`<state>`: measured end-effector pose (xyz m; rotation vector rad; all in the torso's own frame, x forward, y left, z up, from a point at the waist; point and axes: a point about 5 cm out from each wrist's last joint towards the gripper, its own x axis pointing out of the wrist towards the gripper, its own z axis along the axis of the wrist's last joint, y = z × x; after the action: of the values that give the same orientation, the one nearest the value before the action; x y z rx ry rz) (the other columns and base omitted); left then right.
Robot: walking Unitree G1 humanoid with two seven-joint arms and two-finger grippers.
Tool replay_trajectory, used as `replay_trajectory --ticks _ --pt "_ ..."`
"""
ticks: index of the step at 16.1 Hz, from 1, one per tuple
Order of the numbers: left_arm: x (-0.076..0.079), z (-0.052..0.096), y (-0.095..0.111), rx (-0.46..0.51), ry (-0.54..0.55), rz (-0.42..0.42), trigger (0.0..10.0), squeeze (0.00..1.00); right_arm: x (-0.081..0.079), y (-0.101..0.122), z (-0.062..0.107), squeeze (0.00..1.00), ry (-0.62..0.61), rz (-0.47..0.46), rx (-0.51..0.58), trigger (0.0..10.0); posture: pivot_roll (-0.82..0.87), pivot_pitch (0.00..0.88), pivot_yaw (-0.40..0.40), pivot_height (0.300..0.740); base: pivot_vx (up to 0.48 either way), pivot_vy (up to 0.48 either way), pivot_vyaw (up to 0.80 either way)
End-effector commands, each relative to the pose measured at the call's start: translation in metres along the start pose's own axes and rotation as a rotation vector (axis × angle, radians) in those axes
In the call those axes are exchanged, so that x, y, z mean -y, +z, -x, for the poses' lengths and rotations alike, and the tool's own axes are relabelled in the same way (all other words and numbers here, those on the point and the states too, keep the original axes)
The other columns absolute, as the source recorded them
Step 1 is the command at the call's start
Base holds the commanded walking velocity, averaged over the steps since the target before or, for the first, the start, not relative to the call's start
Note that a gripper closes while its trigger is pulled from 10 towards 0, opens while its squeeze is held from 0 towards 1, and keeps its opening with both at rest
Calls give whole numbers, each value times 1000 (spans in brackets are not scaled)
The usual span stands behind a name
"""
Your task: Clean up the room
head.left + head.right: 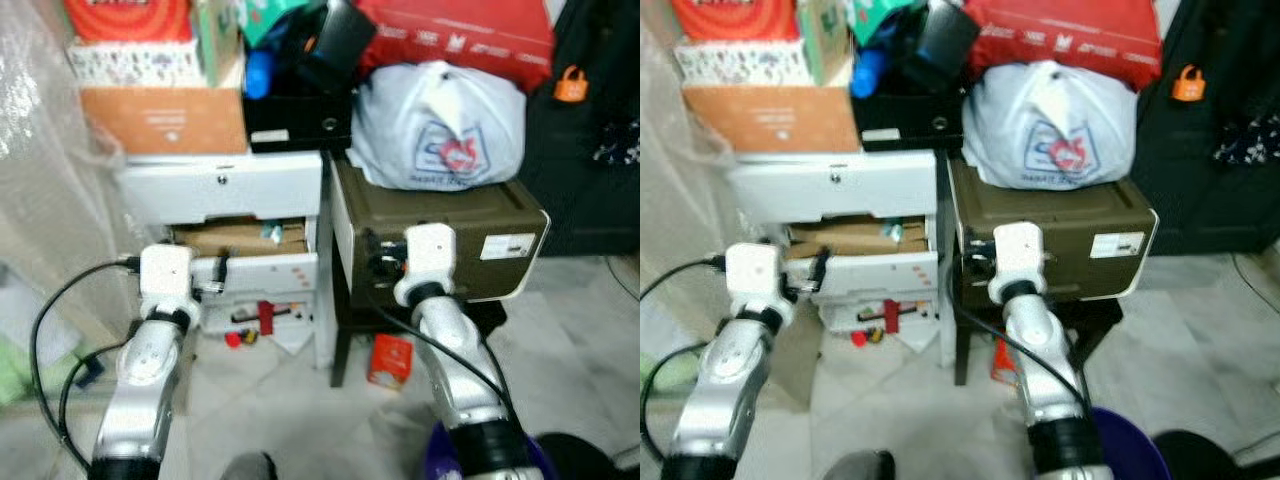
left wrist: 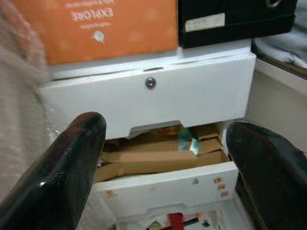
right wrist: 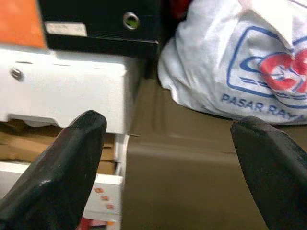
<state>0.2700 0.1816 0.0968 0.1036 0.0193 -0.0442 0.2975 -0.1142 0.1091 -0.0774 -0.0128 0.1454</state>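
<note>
Both arms raised forward at chest height, elbows bent, wrists level, aimed at the cluttered stack ahead. Nothing grasped.

Left pincer [image 2: 163, 182]: released, fingers spread wide, empty. Straight ahead of it, the white drawer unit [image 1: 225, 190]. Upper drawer shut. Middle drawer [image 1: 245, 240] pulled part way out, stuffed with cardboard pieces that ride above its rim, probably why it stands ajar. Below the pincer line, a bottom compartment holding small red and black bits [image 1: 262, 318], some spilled onto the floor.

Right pincer [image 3: 168, 177]: released, fingers wide apart, empty. Ahead of it, the olive-brown box [image 1: 440, 235] on a dark stool, set just beside the drawer unit. Down near that arm's elbow, a red carton [image 1: 390, 360] lying on the floor under the stool; likely a cleanup item.

Farther beyond the right pincer, a white plastic bag [image 1: 437, 125] slumped on the box top. Beyond the left, an orange carton [image 1: 165, 120] and a black case [image 1: 295, 125] stacked on the drawer unit; more boxes piled above.

Judgement: approach stage, no target committed yet.
</note>
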Motion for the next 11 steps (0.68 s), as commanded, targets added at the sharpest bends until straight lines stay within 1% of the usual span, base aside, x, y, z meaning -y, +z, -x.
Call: replay_trajectory --ticks 1,4,6,8,10,11 --pt "5 -4 4 15 -16 16 10000 0 2 0 -2 0 -6 1 -3 10000 55 0 -10 740 0 0 0" --pt "11 -4 7 31 -56 23 10000 0 3 0 -2 0 -8 -2 -1 10000 53 0 -9 740 0 0 0" --pt "11 -4 8 36 -65 29 10000 0 3 1 -3 0 -9 -1 1 10000 52 0 -7 740 0 0 0" --pt "12 -4 8 37 -71 28 10000 0 3 0 -2 0 -9 -2 2 10000 53 0 -7 740 266 0 0" --pt "12 -4 8 38 -77 30 10000 0 3 1 -3 0 -7 1 3 10000 54 0 -7 740 0 0 0" --pt "12 -4 9 40 -78 30 10000 0 2 1 -3 0 -7 1 5 10000 54 0 -7 740 289 0 0"
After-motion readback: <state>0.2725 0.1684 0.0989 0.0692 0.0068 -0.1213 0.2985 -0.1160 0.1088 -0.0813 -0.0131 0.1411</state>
